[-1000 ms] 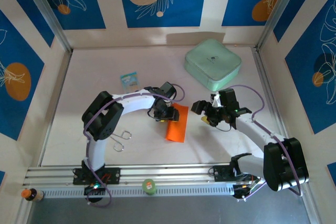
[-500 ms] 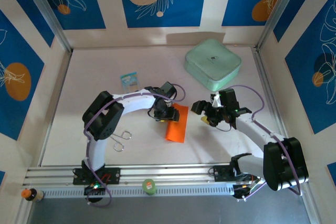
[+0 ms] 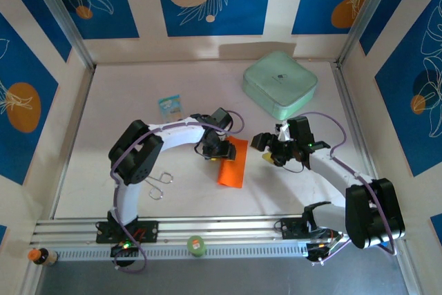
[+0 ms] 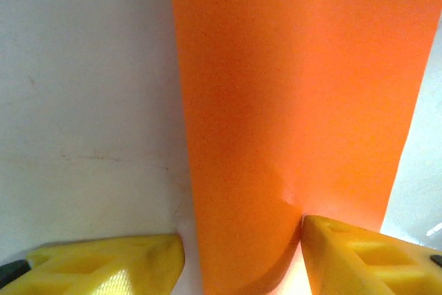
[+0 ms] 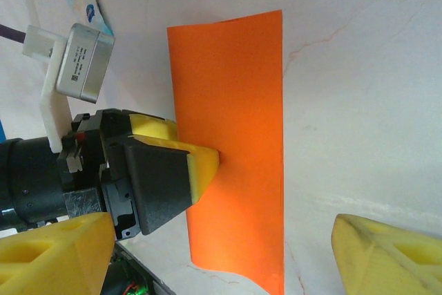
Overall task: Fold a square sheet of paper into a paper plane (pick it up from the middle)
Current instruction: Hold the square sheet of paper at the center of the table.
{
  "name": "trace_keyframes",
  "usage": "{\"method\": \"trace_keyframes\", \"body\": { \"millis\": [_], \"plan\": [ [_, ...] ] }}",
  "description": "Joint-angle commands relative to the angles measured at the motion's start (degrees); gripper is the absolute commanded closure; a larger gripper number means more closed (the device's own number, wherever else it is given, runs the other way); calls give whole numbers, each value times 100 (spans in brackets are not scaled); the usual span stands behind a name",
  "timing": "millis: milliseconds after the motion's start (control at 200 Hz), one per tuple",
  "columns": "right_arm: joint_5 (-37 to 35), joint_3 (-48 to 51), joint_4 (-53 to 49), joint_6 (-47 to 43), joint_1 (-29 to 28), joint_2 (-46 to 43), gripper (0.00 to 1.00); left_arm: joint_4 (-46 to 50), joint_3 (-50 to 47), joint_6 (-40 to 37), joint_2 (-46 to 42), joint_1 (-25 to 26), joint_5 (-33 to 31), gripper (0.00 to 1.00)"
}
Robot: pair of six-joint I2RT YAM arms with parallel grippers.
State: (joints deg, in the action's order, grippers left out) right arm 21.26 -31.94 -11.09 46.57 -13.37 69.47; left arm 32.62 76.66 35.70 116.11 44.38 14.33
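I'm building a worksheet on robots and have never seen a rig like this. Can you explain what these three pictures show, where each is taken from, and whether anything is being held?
This is a robot with a left arm and a right arm, bolted to the near edge of a table. Each ends in a two-finger gripper with yellow pads. One picture looks down from above. The other two come from a camera on each wrist.

On the table lie the orange paper, a narrow rectangle, a mint-green box and a small blue-and-white packet.

The left gripper is down at the paper's edge with its fingers apart. In the right wrist view, one pad seems to press on the sheet. The right gripper hangs open beside the paper. As far as I can see, neither is clamped on anything.
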Motion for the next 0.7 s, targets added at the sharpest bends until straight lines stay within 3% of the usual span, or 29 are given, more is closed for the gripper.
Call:
{"method": "trace_keyframes", "body": {
  "millis": [0, 495, 695],
  "plan": [
    [182, 31, -25, -35, -17, 62, 18, -155, -415, 39, 845, -25, -846, 40],
    [161, 23, -36, -38, -27, 43, 18, -206, -499, 61, 829, -21, -966, 39],
    [383, 9, 97, -38, -53, 177, 26, -295, -506, -33, 834, -17, -882, 39]
  ]
}}
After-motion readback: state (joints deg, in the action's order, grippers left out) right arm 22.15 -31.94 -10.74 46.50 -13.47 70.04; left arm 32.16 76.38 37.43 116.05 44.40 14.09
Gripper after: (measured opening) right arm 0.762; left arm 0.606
